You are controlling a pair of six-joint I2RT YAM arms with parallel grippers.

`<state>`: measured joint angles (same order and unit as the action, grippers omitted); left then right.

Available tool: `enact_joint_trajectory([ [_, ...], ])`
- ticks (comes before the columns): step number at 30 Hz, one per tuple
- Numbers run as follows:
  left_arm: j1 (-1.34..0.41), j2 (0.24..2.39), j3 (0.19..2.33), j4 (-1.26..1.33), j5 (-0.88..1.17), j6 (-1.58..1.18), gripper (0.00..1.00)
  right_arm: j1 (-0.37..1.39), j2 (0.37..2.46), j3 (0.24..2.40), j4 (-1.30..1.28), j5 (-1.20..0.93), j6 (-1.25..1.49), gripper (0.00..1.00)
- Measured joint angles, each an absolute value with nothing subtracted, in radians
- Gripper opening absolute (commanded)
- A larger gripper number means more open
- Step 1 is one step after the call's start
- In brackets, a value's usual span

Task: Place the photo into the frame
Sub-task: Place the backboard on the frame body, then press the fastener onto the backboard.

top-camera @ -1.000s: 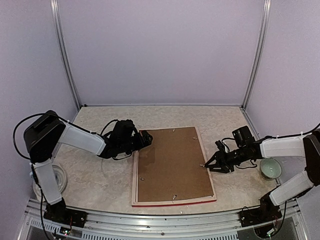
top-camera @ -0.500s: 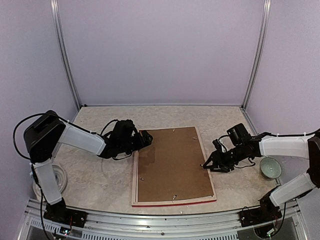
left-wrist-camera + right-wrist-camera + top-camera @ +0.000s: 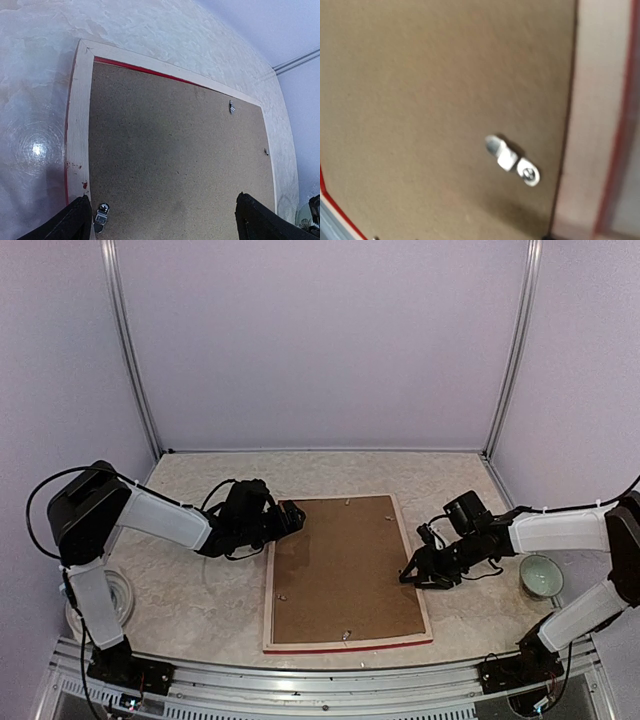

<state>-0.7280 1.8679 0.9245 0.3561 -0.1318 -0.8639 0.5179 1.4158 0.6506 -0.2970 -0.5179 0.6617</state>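
Note:
The frame (image 3: pixel 269 612) lies face down mid-table, pale wood back up and red edge along the near side, with a brown backing board (image 3: pixel 345 565) filling it. The photo is hidden. My left gripper (image 3: pixel 293 517) stands open over the frame's far-left corner. In the left wrist view its fingertips (image 3: pixel 75 222) straddle the board (image 3: pixel 175 150) next to a metal turn clip (image 3: pixel 101 217). My right gripper (image 3: pixel 408 575) hovers over the frame's right bar, jaws parted with nothing between them. The right wrist view shows a turn clip (image 3: pixel 512 161) lying on the board (image 3: pixel 420 100) beside the wood bar (image 3: pixel 590 125).
A pale green bowl (image 3: pixel 541 577) sits right of the frame, under my right forearm. A white round object (image 3: pixel 118 598) lies at the left near my left arm's base. Walls close the table at the back and sides.
My right gripper has moved only slightly left, still over the frame's right bar, and its jaws have widened a little. The left arm, frame and board have not moved.

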Motion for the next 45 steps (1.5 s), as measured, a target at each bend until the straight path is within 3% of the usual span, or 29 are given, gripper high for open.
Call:
enact_joint_trajectory([
  [10, -0.728, 1.868, 0.921, 0.364, -0.131, -0.867, 0.99, 0.544, 1.458, 0.656, -0.262, -0.545, 0.679, 0.53],
  [25, -0.744, 1.802, 0.934, 0.279, -0.160, -0.811, 0.99, 0.548, 1.431, 0.775, -0.378, -0.393, 0.619, 0.57],
  [37, -0.825, 1.829, 1.087, 0.180, -0.171, -0.810, 0.99, 0.591, 1.483, 0.807, -0.372, -0.361, 0.616, 0.47],
  [45, -0.854, 1.948, 1.143, 0.104, -0.181, -0.809, 0.99, 0.594, 1.493, 0.825, -0.373, -0.331, 0.614, 0.46],
])
